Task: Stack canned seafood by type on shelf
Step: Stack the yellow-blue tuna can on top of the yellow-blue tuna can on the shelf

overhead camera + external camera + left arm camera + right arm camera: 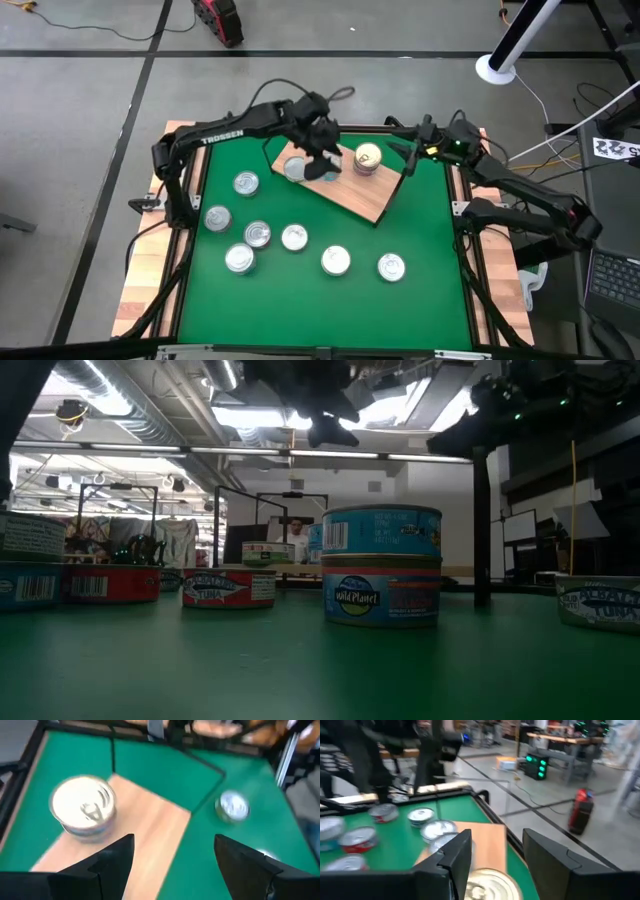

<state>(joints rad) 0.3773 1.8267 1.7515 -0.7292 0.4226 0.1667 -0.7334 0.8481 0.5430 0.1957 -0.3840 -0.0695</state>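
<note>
Seven tins (294,237) are still lying loose on the green worktop (430,230), while on the shelf (352,193) I am seeing only a silver-lidded tin (295,169) at one end and a gold-topped tin (368,158) near the other end. My left gripper (322,160) is hovering above the shelf just beside the silver-lidded tin, and its jaws are standing released, holding nothing. My right gripper (490,860) is moving at the far edge of the shelf close to the gold-topped tin; its jaws are partly apart and are not grasping anything. I am thinking that the main risk is the shelf itself: it is lying at an angle on the worktop, so if I am lowering the left jaws carelessly, a finger could be pushing the silver-lidded tin toward the board's edge, or shifting the whole board. Both arms are also working very near to each other over the same board, and they could be colliding. I cannot read the labels from above, so a tin could be going onto the wrong type's pile.
</note>
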